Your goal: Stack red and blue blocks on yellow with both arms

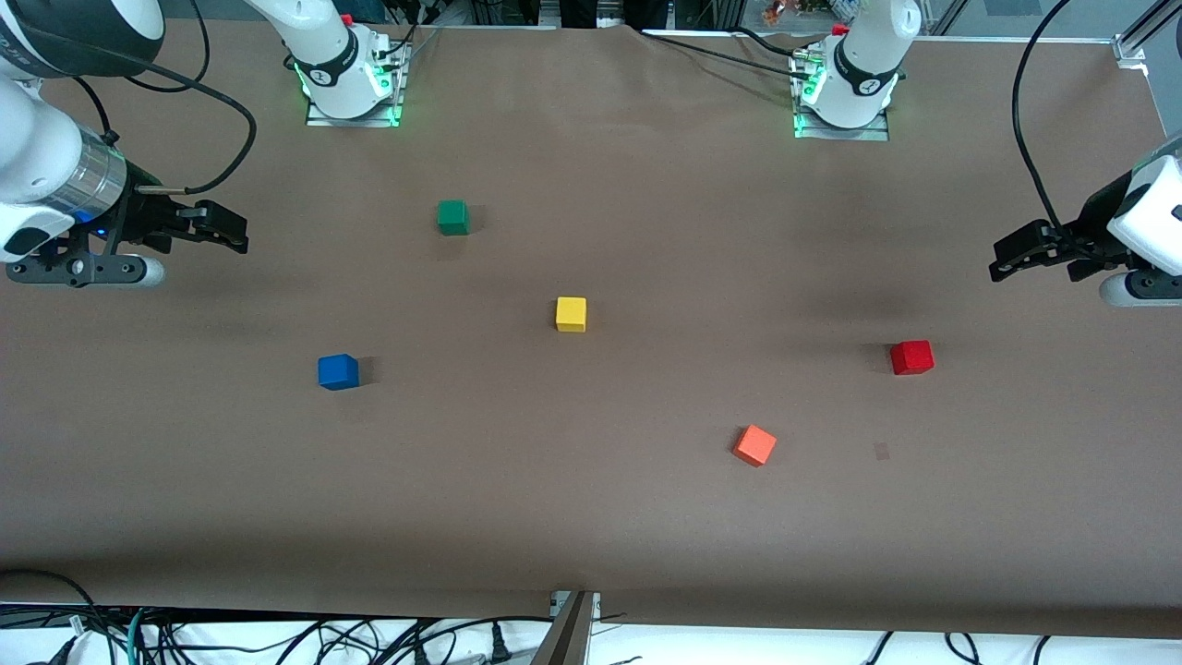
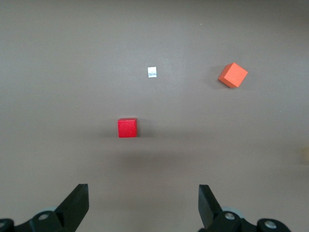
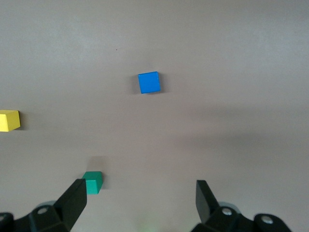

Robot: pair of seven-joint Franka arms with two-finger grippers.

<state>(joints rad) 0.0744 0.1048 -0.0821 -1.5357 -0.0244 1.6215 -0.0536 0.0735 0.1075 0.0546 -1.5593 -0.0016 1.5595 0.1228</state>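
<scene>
Surface: brown matte table cover (image 1: pixel 646 517), five small cubes lying apart on it.
Left gripper (image 1: pixel 1016 254): black fingers spread wide, empty, raised over the left arm's end of the table.
Right gripper (image 1: pixel 222 231): fingers spread wide, holding nothing, up over the right arm's end.
Yellow matte cube (image 1: pixel 571 314): mid-table, bare on top.
Deep red cube (image 1: pixel 911 356): toward the left arm's end.
Bright blue cube (image 1: pixel 338 371): toward the right arm's end.
Green cube (image 1: pixel 452 217): farther from the camera than the yellow.
Orange-red cube (image 1: pixel 754 445): nearest the camera, turned askew.

yellow cube (image 1: pixel 571 314) mid-table, blue cube (image 1: pixel 338 371) toward right arm's end, red cube (image 1: pixel 911 356) toward left arm's
</scene>
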